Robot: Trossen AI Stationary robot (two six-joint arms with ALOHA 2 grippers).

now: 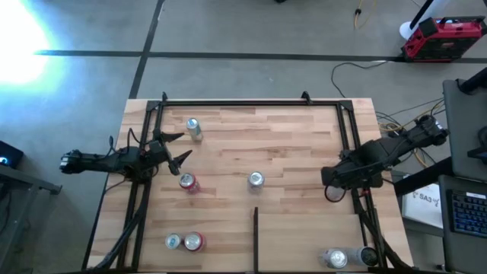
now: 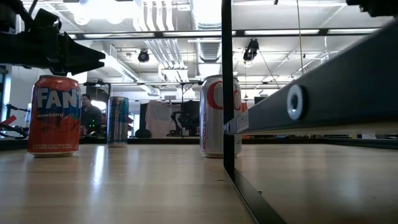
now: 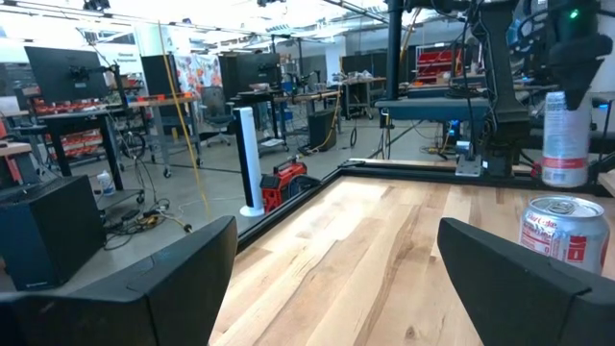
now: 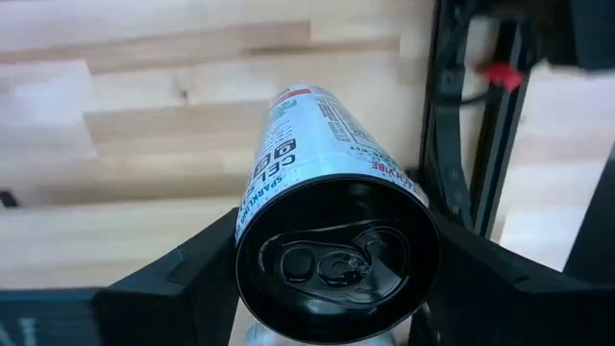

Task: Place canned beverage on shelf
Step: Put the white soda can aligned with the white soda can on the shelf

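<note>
R claw [image 4: 332, 288] is clenched on a slim white Celsius can [image 4: 322, 163], gripped near the top rim w/ the black lid facing the wrist cam. Grip high up prob so the base stays free to set down flat. In the high view the R claw [image 1: 344, 176] sits over the right side of the table [image 1: 289, 137], just inside the black tube frame [image 1: 351, 129]; can's round top shows at the claw's front edge.

L claw [image 1: 176, 149] hangs released over the left side of the board, fingers [image 3: 192, 269] spread wide, nothing between them. It's near the red Fanta can [image 1: 188, 183] but not touching, so we read it as waiting.

Already standing upright on the table: slim can [image 1: 194, 129] toward the back left, silver Diet Coke can [image 1: 256, 180] mid-board, Fanta left of it. They're well apart, so spacing looks deliberate. Two more cans [image 1: 185, 242] sit at the front left, another pair [image 1: 346, 258] at the front right on the shelf, likely already placed. Thin dark divider strip [image 1: 256, 237] runs from the front edge toward centre.

Our guess: the shelf by the front right pair is the drop spot. Risk: tall narrow can tips if released tilted.
</note>
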